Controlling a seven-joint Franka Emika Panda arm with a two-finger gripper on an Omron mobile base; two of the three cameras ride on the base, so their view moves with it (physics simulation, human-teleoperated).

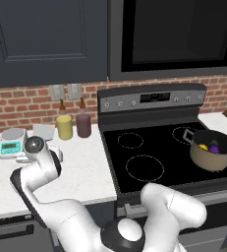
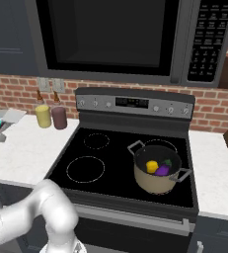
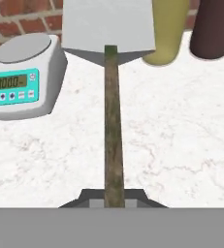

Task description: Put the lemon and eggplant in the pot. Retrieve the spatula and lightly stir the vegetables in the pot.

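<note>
My gripper (image 3: 114, 198) is shut on the near end of the spatula's thin dark handle (image 3: 113, 126). The spatula's flat light-grey blade (image 3: 108, 24) points away from it toward the brick wall. The same blade (image 1: 43, 131) sits over the white counter left of the stove, beyond my wrist. The tan pot (image 1: 212, 156) stands on the stove's front right burner. Inside the pot (image 2: 154, 182) lie the yellow lemon (image 2: 152, 166) and the purple eggplant (image 2: 163, 170), side by side.
A white kitchen scale (image 3: 21, 82) with a teal display sits just left of the spatula. A pale yellow jar (image 3: 169, 34) and a maroon jar (image 3: 213, 29) stand to its right by the wall. The black cooktop (image 1: 144, 147) lies between the counter and the pot.
</note>
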